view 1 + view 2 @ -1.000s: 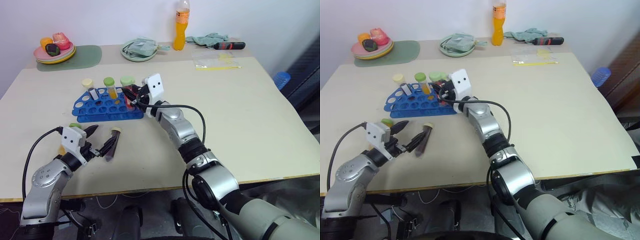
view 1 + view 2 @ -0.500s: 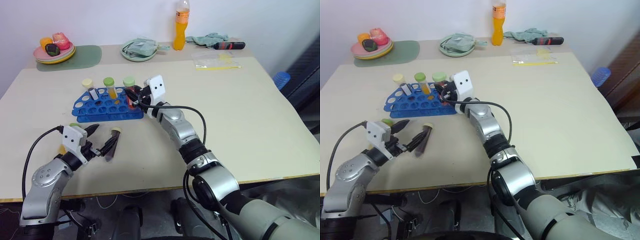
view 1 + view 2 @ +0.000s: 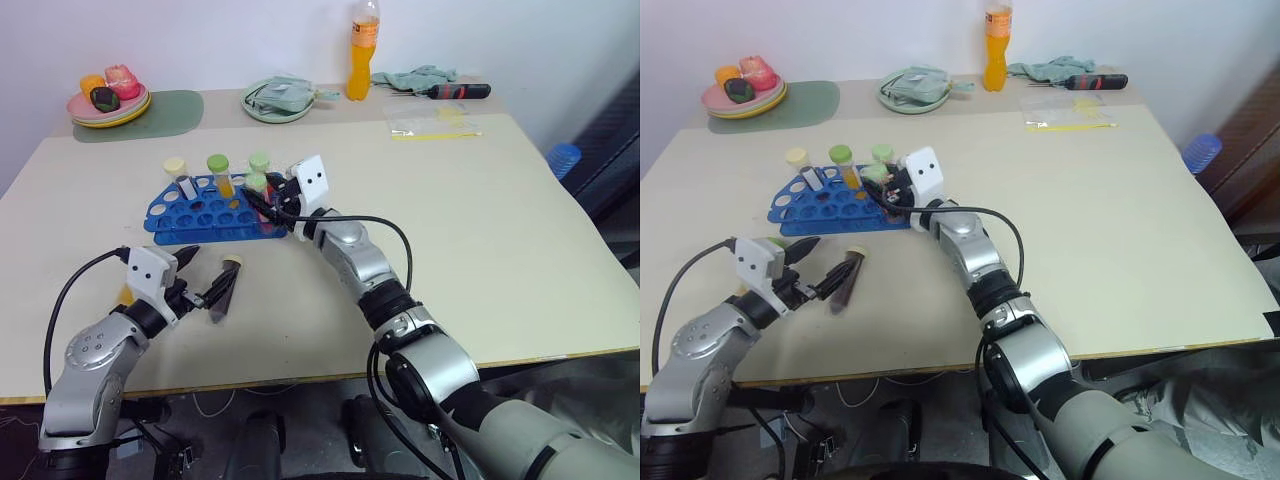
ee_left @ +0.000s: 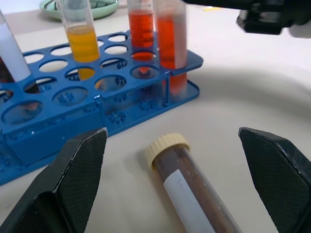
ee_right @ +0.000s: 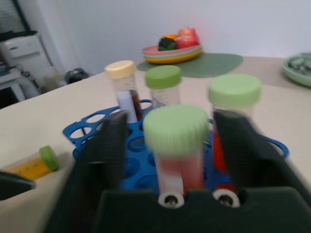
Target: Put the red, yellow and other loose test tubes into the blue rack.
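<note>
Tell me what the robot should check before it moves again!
1. Right end effector open, fingers apart beside the red tube: ok.
2. Red tube with green cap standing in the blue rack: ok, looks upright in its hole.
3. Left end effector open wide: ok.
4. Dark tube with cream cap lying on the table between the left fingers, not gripped yet: ok to grab.
5. Empty holes left in the rack: ok, several free.
6. Yellow tube with green cap lying loose on the table: not ok, not racked yet.
</note>
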`<state>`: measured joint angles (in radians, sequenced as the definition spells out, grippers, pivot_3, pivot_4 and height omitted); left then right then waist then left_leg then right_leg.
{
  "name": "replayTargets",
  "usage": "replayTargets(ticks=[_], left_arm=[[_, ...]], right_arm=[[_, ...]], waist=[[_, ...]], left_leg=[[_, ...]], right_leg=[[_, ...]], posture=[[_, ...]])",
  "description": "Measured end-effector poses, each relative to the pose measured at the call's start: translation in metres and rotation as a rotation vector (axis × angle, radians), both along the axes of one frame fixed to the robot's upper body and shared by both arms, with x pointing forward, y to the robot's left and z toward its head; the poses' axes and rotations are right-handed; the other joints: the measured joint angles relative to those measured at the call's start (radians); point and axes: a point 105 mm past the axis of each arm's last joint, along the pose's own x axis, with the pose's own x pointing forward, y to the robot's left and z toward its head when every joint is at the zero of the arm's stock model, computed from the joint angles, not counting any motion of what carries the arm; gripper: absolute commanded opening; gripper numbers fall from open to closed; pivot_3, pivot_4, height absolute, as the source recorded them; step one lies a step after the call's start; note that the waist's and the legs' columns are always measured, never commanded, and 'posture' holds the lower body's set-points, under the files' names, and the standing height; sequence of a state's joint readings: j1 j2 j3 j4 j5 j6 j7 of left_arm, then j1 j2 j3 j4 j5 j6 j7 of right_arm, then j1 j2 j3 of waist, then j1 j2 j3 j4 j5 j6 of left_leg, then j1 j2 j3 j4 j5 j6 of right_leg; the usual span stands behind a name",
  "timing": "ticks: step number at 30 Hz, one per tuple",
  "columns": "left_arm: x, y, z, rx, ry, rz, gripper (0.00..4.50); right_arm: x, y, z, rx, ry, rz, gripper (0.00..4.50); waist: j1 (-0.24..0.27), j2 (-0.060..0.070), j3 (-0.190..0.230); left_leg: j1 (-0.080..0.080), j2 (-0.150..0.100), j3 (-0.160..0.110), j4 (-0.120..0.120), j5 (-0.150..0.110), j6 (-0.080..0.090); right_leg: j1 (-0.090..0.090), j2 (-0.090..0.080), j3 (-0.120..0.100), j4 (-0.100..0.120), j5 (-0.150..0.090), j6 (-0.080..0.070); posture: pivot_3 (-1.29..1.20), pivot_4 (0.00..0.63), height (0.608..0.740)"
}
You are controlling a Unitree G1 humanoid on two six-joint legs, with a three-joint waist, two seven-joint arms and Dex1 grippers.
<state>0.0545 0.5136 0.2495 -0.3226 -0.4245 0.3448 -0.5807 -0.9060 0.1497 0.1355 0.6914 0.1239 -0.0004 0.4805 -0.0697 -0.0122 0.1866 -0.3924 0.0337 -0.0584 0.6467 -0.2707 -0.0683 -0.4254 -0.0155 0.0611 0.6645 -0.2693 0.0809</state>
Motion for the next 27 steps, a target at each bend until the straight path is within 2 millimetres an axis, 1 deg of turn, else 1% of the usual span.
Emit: replayTargets(ticks=[3,5,6,8,10,13,14,15,16,18,19,21,22,23,27], left_arm=[[0.002,0.0,0.005,0.018,0.013,0.01,4.5],[0.002,-0.001,0.009,0.03,0.026,0.01,4.5],[0.003,-0.001,0.013,0.039,0.036,0.012,4.5],[0.005,0.007,0.019,0.064,0.066,0.048,4.5],[0.004,0.026,0.027,0.102,0.118,0.105,4.5],[0.005,0.054,0.041,0.204,0.204,0.202,4.5],[0.007,0.058,0.045,0.232,0.235,0.216,4.5],[0.009,0.063,0.046,0.274,0.292,0.225,4.5],[0.013,0.078,0.05,0.325,0.385,0.276,4.5],[0.016,0.104,0.064,0.331,0.499,0.374,4.5],[0.016,0.109,0.069,0.329,0.537,0.393,4.5],[0.02,0.11,0.071,0.297,0.637,0.385,4.5],[0.022,0.109,0.069,0.284,0.671,0.376,4.5],[0.027,0.109,0.064,0.285,0.717,0.366,4.5],[0.036,0.117,0.047,0.312,0.848,0.377,4.5]], right_arm=[[-0.012,0.001,0.016,-0.002,-0.089,0.048,3.61],[-0.021,-0.002,0.029,-0.018,-0.145,0.095,3.61],[-0.026,-0.007,0.035,-0.033,-0.173,0.126,3.61],[-0.036,-0.023,0.046,-0.078,-0.224,0.177,3.61],[-0.046,-0.041,0.051,-0.133,-0.257,0.223,3.61],[-0.057,-0.06,0.047,-0.216,-0.255,0.272,3.61],[-0.06,-0.063,0.046,-0.24,-0.255,0.287,3.61],[-0.064,-0.065,0.045,-0.268,-0.255,0.308,3.61],[-0.073,-0.066,0.044,-0.309,-0.264,0.359,3.61],[-0.086,-0.069,0.045,-0.359,-0.288,0.422,3.61],[-0.09,-0.069,0.045,-0.373,-0.295,0.44,3.61],[-0.095,-0.072,0.043,-0.406,-0.302,0.466,3.61],[-0.098,-0.072,0.042,-0.417,-0.305,0.48,3.61],[-0.1,-0.073,0.04,-0.433,-0.303,0.493,3.61],[-0.105,-0.074,0.033,-0.453,-0.292,0.509,3.61]], waist=[[0.001,0.0,0.0],[0.002,0.0,0.0],[0.004,0.0,0.0],[0.007,0.0,0.0],[0.005,-0.001,0.0],[-0.002,-0.001,0.001],[-0.001,0.0,0.001],[0.0,-0.002,0.003],[0.0,-0.003,0.004],[0.0,-0.003,0.004],[-0.001,-0.003,0.004],[0.0,-0.002,0.005],[0.001,-0.003,0.005],[0.002,-0.003,0.005],[0.001,-0.003,0.005]], left_leg=[[0.0,0.0,0.0,0.0,0.0,0.0],[0.0,0.0,0.0,0.0,0.0,0.0],[0.0,0.0,-0.001,0.0,0.0,0.0],[0.0,0.0,-0.001,0.001,0.0,0.0],[0.0,0.0,-0.002,0.001,0.0,0.0],[0.001,0.0,-0.002,0.0,0.0,0.0],[0.001,0.0,-0.001,-0.001,0.0,0.0],[0.001,0.0,-0.003,0.0,0.0,0.0],[0.001,0.001,-0.004,0.0,0.0,0.0],[0.001,0.0,-0.003,-0.001,0.0,0.0],[0.001,0.0,-0.003,-0.001,0.0,0.0],[0.001,0.0,-0.002,-0.001,0.0,0.0],[0.0,0.0,-0.002,-0.001,0.0,0.0],[0.0,0.0,-0.003,-0.001,0.0,0.0],[0.0,0.0,-0.002,0.0,0.0,0.0]], right_leg=[[0.0,0.0,0.0,0.0,0.0,0.0],[0.0,0.0,0.0,0.0,0.0,0.0],[0.0,0.0,0.0,0.0,0.0,0.0],[0.0,0.0,0.0,0.0,0.0,0.0],[0.001,0.0,-0.001,0.0,0.0,0.0],[0.0,0.001,0.0,0.0,0.0,0.0],[0.0,0.001,0.0,0.0,0.0,0.0],[0.0,0.002,0.0,0.001,-0.001,-0.001],[0.0,0.004,-0.001,0.001,-0.001,-0.001],[0.0,0.003,-0.001,0.0,-0.001,-0.001],[0.0,0.003,-0.001,-0.001,-0.001,-0.001],[0.0,0.003,-0.001,-0.001,-0.002,0.0],[0.0,0.003,-0.001,-0.001,-0.002,0.0],[0.0,0.003,-0.001,-0.001,-0.002,0.0],[0.0,0.003,-0.001,0.0,-0.002,0.0]], posture=[[0.0,0.15,0.74],[0.0,0.15,0.74],[0.0,0.15,0.74],[0.0,0.15,0.74],[0.0,0.15,0.74],[0.0,0.15,0.74],[0.0,0.15,0.74],[0.0,0.15,0.74],[0.0,0.15,0.74],[0.0,0.15,0.74],[0.0,0.15,0.74],[0.0,0.15,0.74],[0.0,0.15,0.74],[0.0,0.15,0.74],[0.0,0.15,0.74]])
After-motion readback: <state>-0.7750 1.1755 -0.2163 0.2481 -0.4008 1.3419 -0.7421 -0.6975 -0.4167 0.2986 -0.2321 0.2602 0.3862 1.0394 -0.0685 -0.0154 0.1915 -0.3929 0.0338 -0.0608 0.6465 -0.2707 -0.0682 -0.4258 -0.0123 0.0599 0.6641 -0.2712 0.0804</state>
